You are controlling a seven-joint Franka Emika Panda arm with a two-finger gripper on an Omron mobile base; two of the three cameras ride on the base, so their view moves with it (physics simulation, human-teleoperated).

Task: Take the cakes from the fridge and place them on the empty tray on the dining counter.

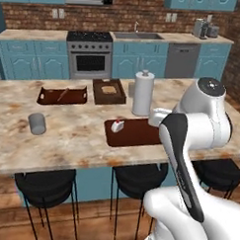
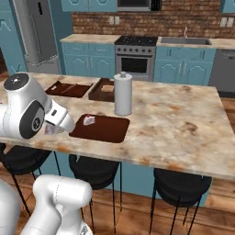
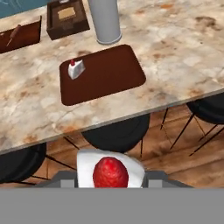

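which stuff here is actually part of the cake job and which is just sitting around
Part of the job:
- cake in the gripper
- cake on the tray
- tray
- dining counter
- fridge

Just lying about:
- paper towel roll
- handled tray with a stick
- tray with bread
- grey cup
- stools
- stove

A home kitchen is shown: a stove [image 1: 90, 54], sink [image 1: 138, 36], teal cabinets [image 1: 30, 59], marbled counter [image 1: 67, 134] and stools [image 1: 45, 185].
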